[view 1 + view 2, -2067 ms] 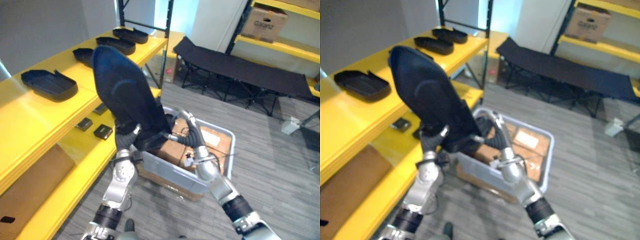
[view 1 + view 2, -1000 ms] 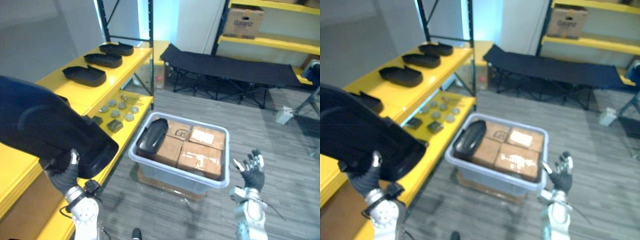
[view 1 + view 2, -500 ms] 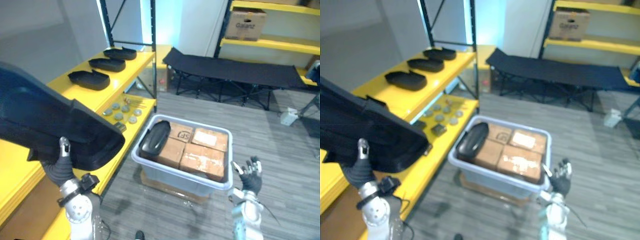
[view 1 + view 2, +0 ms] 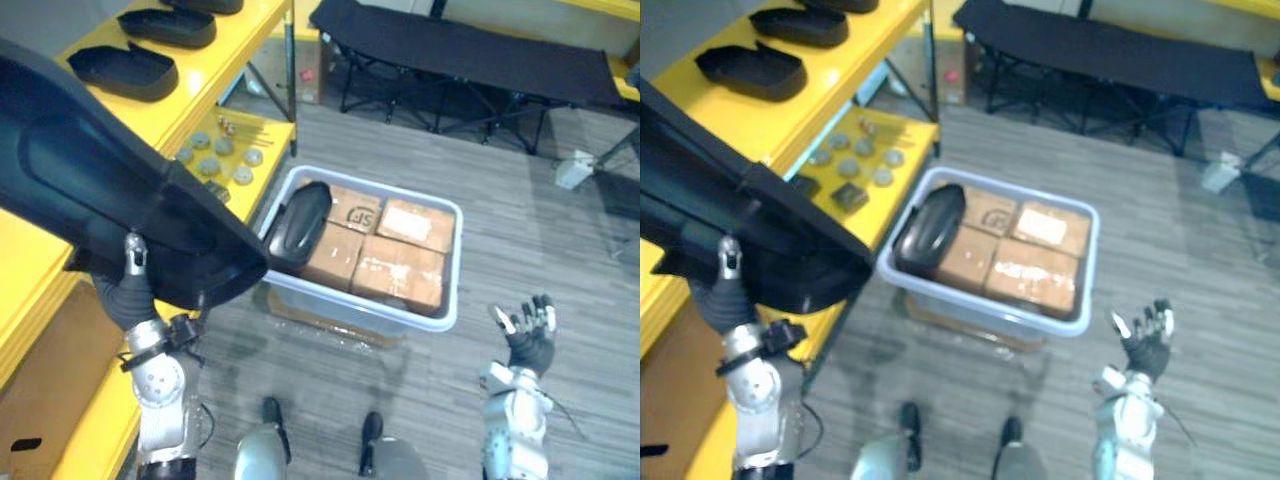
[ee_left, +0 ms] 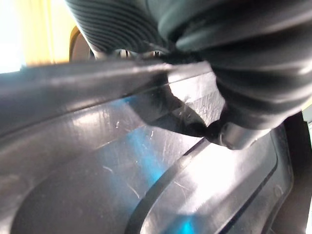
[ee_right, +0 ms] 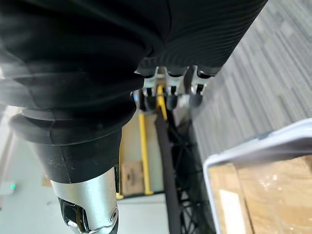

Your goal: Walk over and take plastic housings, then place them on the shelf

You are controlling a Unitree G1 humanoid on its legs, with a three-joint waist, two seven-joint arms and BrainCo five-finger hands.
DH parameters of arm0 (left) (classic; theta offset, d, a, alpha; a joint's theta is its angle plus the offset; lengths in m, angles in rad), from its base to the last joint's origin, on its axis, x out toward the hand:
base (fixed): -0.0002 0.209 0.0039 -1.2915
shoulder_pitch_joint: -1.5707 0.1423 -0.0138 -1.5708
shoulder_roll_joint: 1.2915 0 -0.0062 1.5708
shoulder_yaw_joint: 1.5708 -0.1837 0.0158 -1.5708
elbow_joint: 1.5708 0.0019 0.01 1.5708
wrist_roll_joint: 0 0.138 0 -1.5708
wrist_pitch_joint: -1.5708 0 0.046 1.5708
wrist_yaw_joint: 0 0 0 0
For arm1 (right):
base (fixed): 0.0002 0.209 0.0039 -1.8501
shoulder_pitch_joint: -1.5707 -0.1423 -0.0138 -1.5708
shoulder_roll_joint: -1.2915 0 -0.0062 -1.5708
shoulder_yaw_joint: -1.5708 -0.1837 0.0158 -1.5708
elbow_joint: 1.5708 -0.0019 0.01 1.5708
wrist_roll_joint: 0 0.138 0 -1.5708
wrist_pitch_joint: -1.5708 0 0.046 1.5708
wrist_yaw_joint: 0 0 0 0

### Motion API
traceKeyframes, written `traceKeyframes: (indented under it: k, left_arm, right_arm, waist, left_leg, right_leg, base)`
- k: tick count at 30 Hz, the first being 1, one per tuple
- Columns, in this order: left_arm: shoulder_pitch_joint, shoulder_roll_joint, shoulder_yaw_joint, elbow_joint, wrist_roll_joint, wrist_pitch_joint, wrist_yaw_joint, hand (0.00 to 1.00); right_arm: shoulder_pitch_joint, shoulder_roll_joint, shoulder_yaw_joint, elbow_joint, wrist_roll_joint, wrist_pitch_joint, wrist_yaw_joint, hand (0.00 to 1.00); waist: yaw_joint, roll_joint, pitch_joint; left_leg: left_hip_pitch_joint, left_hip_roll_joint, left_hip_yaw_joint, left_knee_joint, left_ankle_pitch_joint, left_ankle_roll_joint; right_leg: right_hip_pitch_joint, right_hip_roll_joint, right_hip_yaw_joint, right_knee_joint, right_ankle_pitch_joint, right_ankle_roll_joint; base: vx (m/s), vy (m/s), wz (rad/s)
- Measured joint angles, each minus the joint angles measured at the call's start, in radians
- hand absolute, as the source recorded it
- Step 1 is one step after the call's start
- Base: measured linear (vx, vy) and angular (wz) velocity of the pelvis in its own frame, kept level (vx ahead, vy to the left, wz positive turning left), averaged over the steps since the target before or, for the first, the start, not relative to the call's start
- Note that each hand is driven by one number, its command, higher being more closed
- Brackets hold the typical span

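Note:
A large black plastic housing (image 4: 110, 190) stretches from the upper left toward the bin, above the edge of the yellow shelf (image 4: 205, 70). My left hand (image 4: 128, 297) is shut on its lower rim; in the left wrist view the thumb (image 5: 239, 131) presses on the glossy inner face of the housing (image 5: 122, 165). A second black housing (image 4: 298, 222) leans in the left end of the grey bin (image 4: 440, 320), on top of cardboard boxes (image 4: 395, 260). My right hand (image 4: 527, 345) hovers open at the lower right, beside the bin and holding nothing.
Three more black housings (image 4: 125, 62) (image 4: 180, 25) lie on the top shelf. Small round and square parts (image 4: 215, 160) sit on the lower shelf level. A black folding cot (image 4: 470, 50) stands behind the bin. Grey plank floor surrounds the bin.
My right hand has let go of the housing and swung out to the lower right, open. The left hand alone now carries the housing. The camera has tilted down.

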Motion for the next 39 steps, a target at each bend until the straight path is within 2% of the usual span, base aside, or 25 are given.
traceKeyframes:
  k: [5, 7, 9, 11, 13, 14, 16, 17, 19, 24, 28, 30, 32, 33, 34, 36, 39]
  left_arm:
    - [0.003, 0.01, 0.009, -0.002, 0.1, 0.004, 0.083, 1.0]
    - [0.009, 0.025, 0.02, -0.013, 0.159, 0.017, 0.113, 1.0]
    - [0.04, 0.031, 0.074, -0.069, 0.233, 0.052, 0.15, 1.0]
    - [0.095, 0.032, 0.157, -0.115, 0.242, 0.071, 0.177, 1.0]
    - [0.149, 0.03, 0.29, -0.125, 0.237, 0.078, 0.21, 1.0]
    - [0.167, 0.029, 0.32, -0.125, 0.237, 0.078, 0.218, 1.0]
    - [0.234, 0.019, 0.416, -0.126, 0.233, 0.076, 0.234, 1.0]
    - [0.251, 0.014, 0.434, -0.125, 0.233, 0.074, 0.238, 1.0]
    - [0.304, -0.035, 0.495, -0.124, 0.23, 0.06, 0.249, 1.0]
    - [0.38, -0.14, 0.569, -0.126, 0.222, -0.002, 0.246, 1.0]
    - [0.407, -0.149, 0.576, -0.165, 0.219, -0.01, 0.23, 1.0]
    - [0.406, -0.149, 0.575, -0.185, 0.217, -0.014, 0.213, 1.0]
    - [0.392, -0.148, 0.567, -0.202, 0.196, -0.02, 0.191, 1.0]
    - [0.377, -0.146, 0.566, -0.204, 0.182, -0.026, 0.168, 1.0]
    - [0.359, -0.142, 0.566, -0.204, 0.179, -0.027, 0.144, 1.0]
    - [0.349, -0.131, 0.557, -0.201, 0.155, -0.027, 0.103, 1.0]
    - [0.345, -0.129, 0.556, -0.202, 0.143, -0.027, 0.101, 1.0]
  right_arm:
    - [0.0, -0.004, -0.003, -0.038, -0.012, 0.0, 0.035, 0.0]
    - [-0.01, -0.022, 0.0, -0.058, -0.015, 0.0, 0.063, 0.0]
    - [-0.042, -0.048, 0.016, -0.07, -0.016, 0.001, 0.095, 0.0]
    - [-0.073, -0.064, 0.051, -0.07, -0.027, 0.002, 0.116, 0.0]
    - [-0.111, -0.078, 0.107, -0.057, -0.055, 0.004, 0.133, 0.0]
    - [-0.125, -0.081, 0.123, -0.051, -0.055, 0.004, 0.133, 0.0]
    - [-0.202, -0.088, 0.195, 0.004, -0.074, 0.009, 0.132, 0.0]
    - [-0.222, -0.087, 0.208, 0.021, -0.074, 0.01, 0.132, 0.0]
    - [-0.282, -0.079, 0.271, 0.072, -0.093, 0.019, 0.127, 0.0]
    - [-0.311, -0.04, 0.324, 0.136, -0.125, 0.054, 0.123, 0.0]
    - [-0.311, -0.034, 0.333, 0.144, -0.135, 0.067, 0.124, 0.0]
    - [-0.298, -0.034, 0.331, 0.144, -0.135, 0.07, 0.124, 0.0]
    - [-0.284, -0.039, 0.325, 0.144, -0.135, 0.073, 0.121, 0.0]
    - [-0.271, -0.042, 0.312, 0.143, -0.135, 0.077, 0.105, 0.0]
    - [-0.253, -0.043, 0.301, 0.142, -0.136, 0.08, 0.087, 0.0]
    - [-0.229, -0.047, 0.282, 0.142, -0.143, 0.092, 0.063, 0.0]
    - [-0.232, -0.046, 0.273, 0.139, -0.154, 0.098, 0.064, 0.0]
  waist:
    - [0.007, 0.001, 0.003]
    - [0.02, 0.003, 0.004]
    - [0.028, 0.011, 0.008]
    - [0.041, 0.016, 0.007]
    - [0.098, 0.031, 0.005]
    - [0.115, 0.034, 0.005]
    - [0.171, 0.039, 0.004]
    - [0.183, 0.039, 0.004]
    - [0.234, 0.038, 0.002]
    - [0.297, 0.036, -0.017]
    - [0.314, 0.022, -0.043]
    - [0.305, 0.014, -0.06]
    - [0.293, 0.011, -0.065]
    - [0.284, 0.011, -0.066]
    - [0.271, 0.007, -0.068]
    - [0.27, -0.009, -0.088]
    - [0.277, -0.006, -0.09]
  left_leg:
    - [0.004, -0.006, -0.007, 0.02, -0.028, -0.003]
    - [0.012, -0.016, -0.016, 0.013, -0.028, -0.003]
    - [0.023, -0.027, -0.046, 0.008, -0.028, -0.004]
    - [0.029, -0.04, -0.075, -0.007, -0.024, -0.009]
    - [0.04, -0.054, -0.115, -0.016, -0.017, -0.011]
    - [0.041, -0.059, -0.127, -0.017, -0.016, -0.012]
    - [0.042, -0.076, -0.183, -0.023, -0.011, -0.019]
    - [0.042, -0.082, -0.198, -0.024, -0.01, -0.02]
    - [0.044, -0.107, -0.255, -0.029, -0.005, -0.023]
    - [0.049, -0.157, -0.346, -0.044, -0.001, -0.022]
    - [0.04, -0.176, -0.365, -0.042, -0.001, -0.021]
    - [0.031, -0.192, -0.384, -0.043, -0.001, -0.019]
    - [0.021, -0.2, -0.384, -0.04, -0.001, 0.002]
    - [0.016, -0.196, -0.355, -0.037, -0.01, 0.028]
    - [0.01, -0.17, -0.287, -0.042, -0.005, 0.04]
    - [0.014, -0.177, -0.276, -0.08, 0.032, 0.049]
    - [0.03, -0.182, -0.304, -0.098, 0.053, 0.046]
  right_leg:
    - [0.015, -0.007, -0.004, 0.009, -0.019, 0.004]
    - [0.025, -0.016, -0.012, 0.022, -0.035, 0.005]
    - [0.048, -0.02, -0.045, 0.027, -0.051, 0.003]
    - [0.071, -0.028, -0.081, 0.034, -0.07, 0.003]
    - [0.093, -0.033, -0.121, 0.048, -0.093, 0.002]
    - [0.101, -0.034, -0.132, 0.049, -0.097, 0.002]
    - [0.137, -0.037, -0.181, 0.047, -0.117, -0.002]
    - [0.146, -0.04, -0.192, 0.047, -0.121, -0.001]
    - [0.18, -0.046, -0.238, 0.046, -0.14, -0.005]
    - [0.236, -0.057, -0.294, 0.042, -0.158, -0.008]
    - [0.258, -0.057, -0.32, 0.02, -0.155, -0.006]
    - [0.269, -0.056, -0.344, 0.014, -0.146, 0.003]
    - [0.291, -0.053, -0.394, 0.011, -0.132, -0.002]
    - [0.312, -0.053, -0.433, 0.009, -0.12, 0.003]
    - [0.332, -0.055, -0.464, 0.01, -0.11, -0.001]
    - [0.328, -0.077, -0.474, 0.043, -0.097, -0.006]
    - [0.31, -0.092, -0.46, 0.109, -0.068, -0.022]
  base:
    - [0.05, 0.026, 0.04]
    - [0.05, 0.009, 0.19]
    - [0.05, -0.008, 0.42]
    - [0.06, -0.022, 0.51]
    - [0.09, -0.041, 0.53]
    - [0.11, -0.056, 0.62]
    - [0.1, -0.052, 0.73]
    - [0.08, -0.032, 0.8]
    - [0.09, -0.026, 0.89]
    - [0.07, -0.018, 0.63]
    - [0.05, -0.003, 0.26]
    - [0.02, 0.016, 0.36]
    - [-0.01, 0.04, 0.52]
    - [-0.01, 0.064, 0.84]
    - [-0.01, 0.083, 0.97]
    - [0.05, 0.107, 0.89]
    - [0.08, 0.095, 0.38]
